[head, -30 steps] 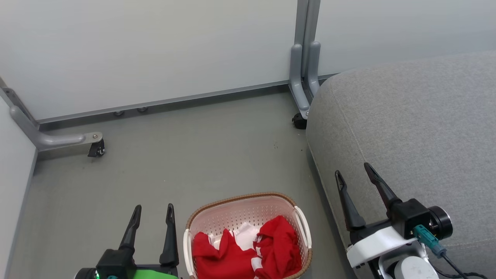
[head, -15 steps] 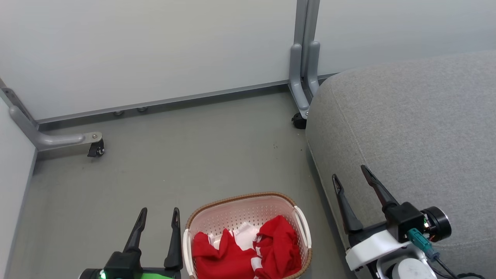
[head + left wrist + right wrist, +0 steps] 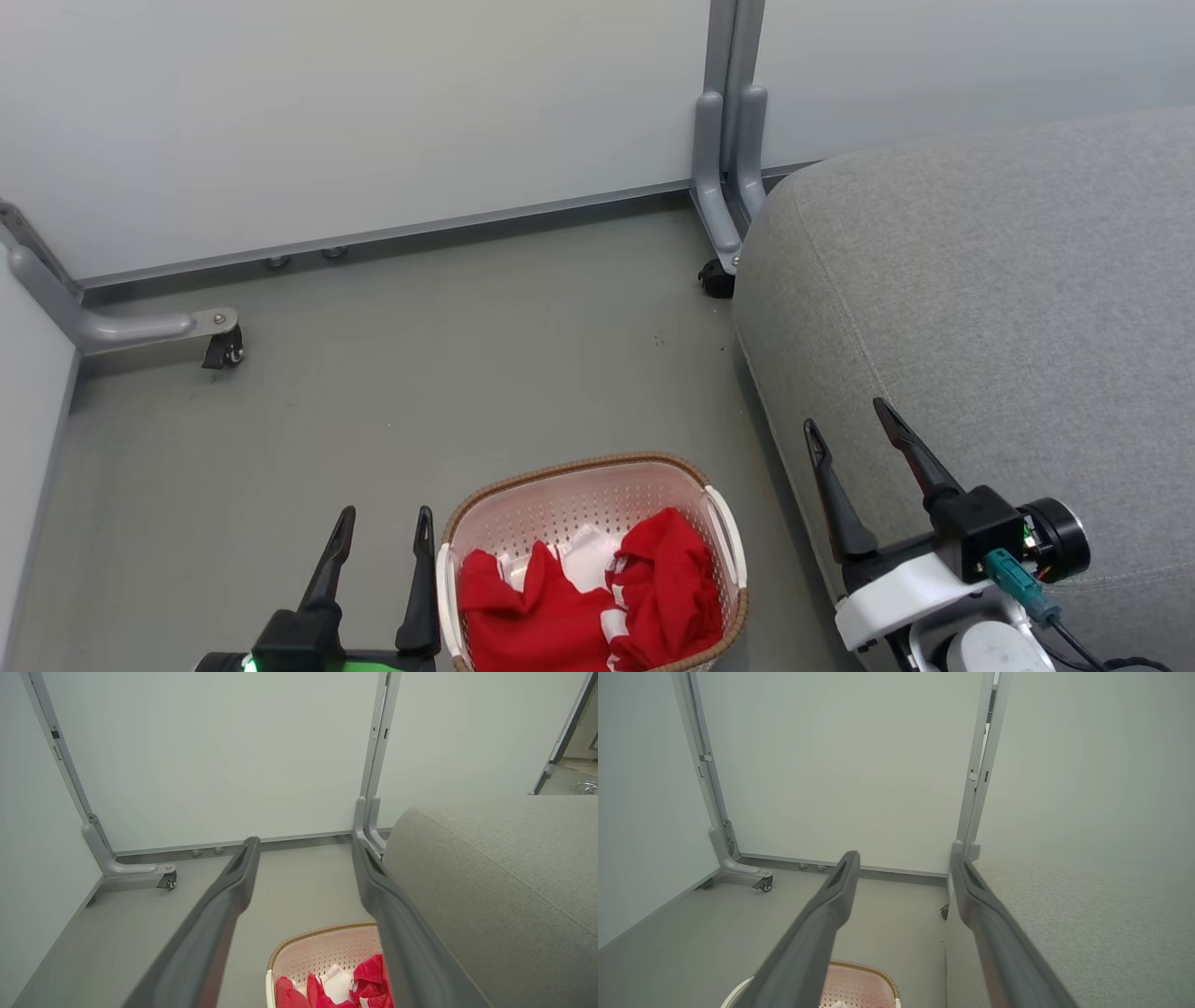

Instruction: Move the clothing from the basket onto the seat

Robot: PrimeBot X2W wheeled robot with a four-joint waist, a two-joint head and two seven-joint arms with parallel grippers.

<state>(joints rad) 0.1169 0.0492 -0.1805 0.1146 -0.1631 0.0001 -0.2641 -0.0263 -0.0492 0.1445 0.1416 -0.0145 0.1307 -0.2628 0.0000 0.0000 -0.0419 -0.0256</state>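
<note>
- Looking down from the head, you see the basket point(image 3: 569, 464) standing on the grey floor point(image 3: 420, 373) near the seat point(image 3: 980, 280). The clothing point(image 3: 560, 616) lies bunched inside it, red with white patches.
- In that same view your left gripper point(image 3: 386, 513) hangs just left of the basket, fingers spread and empty. Your right gripper point(image 3: 845, 415) shows against the seat's left edge, likewise spread and holding nothing.
- Along the left wrist, you find both fingers point(image 3: 224, 905) standing wide apart with nothing between them. The basket sits low between them with the red clothing showing in it, and the seat rises on the right.
- Along the right wrist, the two fingers are parted and bare. The basket's brown rim and perforated wall peep in at the bottom edge, on the floor beside the seat, whose grey fabric lies to the right. Pale partition panels point(image 3: 840, 765) on castered feet stand behind.
</note>
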